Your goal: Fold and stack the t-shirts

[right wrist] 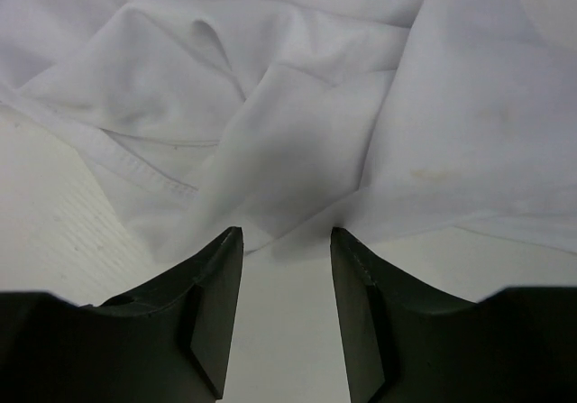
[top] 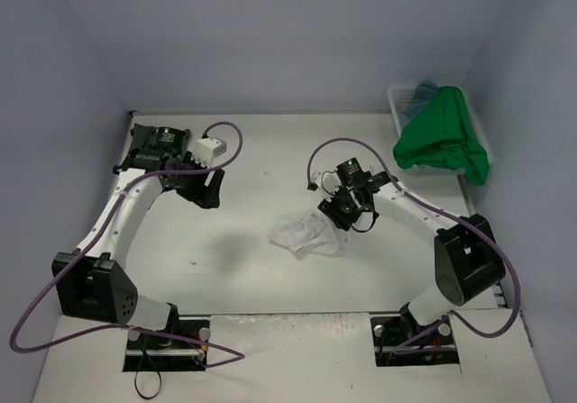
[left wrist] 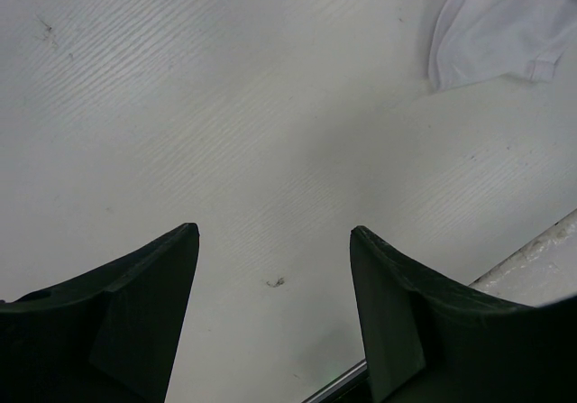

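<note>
Little of the job is done: no shirt is folded and there is no stack anywhere on the table [top: 270,151]. The white shirt [top: 306,233] lies crumpled near the middle of the table, creased and bunched, with a stitched hem showing in the right wrist view. The right gripper [right wrist: 285,236] hovers low at its far right edge with its jaws apart, and only bare table shows between them (the cloth starts just past the fingertips, so I judge nothing is gripped). The left gripper [left wrist: 273,232] is well apart from the shirt, over bare table, its jaws spread wide and empty. The green shirt [top: 442,137] hangs unfolded over the basket [top: 399,105] at the far right corner. Left to do, by my reckoning, is everything: spread, fold and pile each shirt. As for what is hard to see, the green shirt covers most of the basket, and a scrap of teal-blue cloth [top: 424,89] peeks out behind it, too little to say how it lies. No dark shirt shows in any view. From above, the right gripper hides part of the white shirt, so its full outline cannot be made out.
</note>
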Available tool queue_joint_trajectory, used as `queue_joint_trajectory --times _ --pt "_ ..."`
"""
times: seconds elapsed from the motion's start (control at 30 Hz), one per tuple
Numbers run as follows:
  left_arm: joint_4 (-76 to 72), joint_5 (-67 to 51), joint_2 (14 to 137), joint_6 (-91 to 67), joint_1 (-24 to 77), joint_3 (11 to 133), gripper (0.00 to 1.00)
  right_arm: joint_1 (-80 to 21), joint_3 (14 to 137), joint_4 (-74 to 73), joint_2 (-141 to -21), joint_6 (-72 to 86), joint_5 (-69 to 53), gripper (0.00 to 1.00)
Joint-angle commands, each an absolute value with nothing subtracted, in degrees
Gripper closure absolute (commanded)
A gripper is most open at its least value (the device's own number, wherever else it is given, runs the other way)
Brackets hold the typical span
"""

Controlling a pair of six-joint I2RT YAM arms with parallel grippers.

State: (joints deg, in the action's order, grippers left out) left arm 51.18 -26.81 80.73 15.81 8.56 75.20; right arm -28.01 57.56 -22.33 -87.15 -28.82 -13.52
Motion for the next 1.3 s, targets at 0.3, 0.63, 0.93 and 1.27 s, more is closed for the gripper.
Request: queue_joint_trajectory --times 0.3,0.63,0.93,1.27 --pt "50.36 -25.84 78.84 16.44 8.35 76.03 0.38 -28.04 60.82 -17.93 -90.70 -26.19 -8.44 0.62" --pt "50.54 -25.93 79.19 16.44 8.35 76.11 0.38 -28.04 59.24 -15.39 -93.43 -26.45 -8.26 0.66" --pt "50.62 -26.01 79.89 16.26 8.35 76.64 0.38 -28.04 61.69 -14.67 -93.52 -26.54 -4.92 1.00" --pt "50.63 -29.09 81.91 16.17 9.05 77.78 0.38 -30.06 79.96 -24.52 -80.96 -29.18 -16.87 1.00"
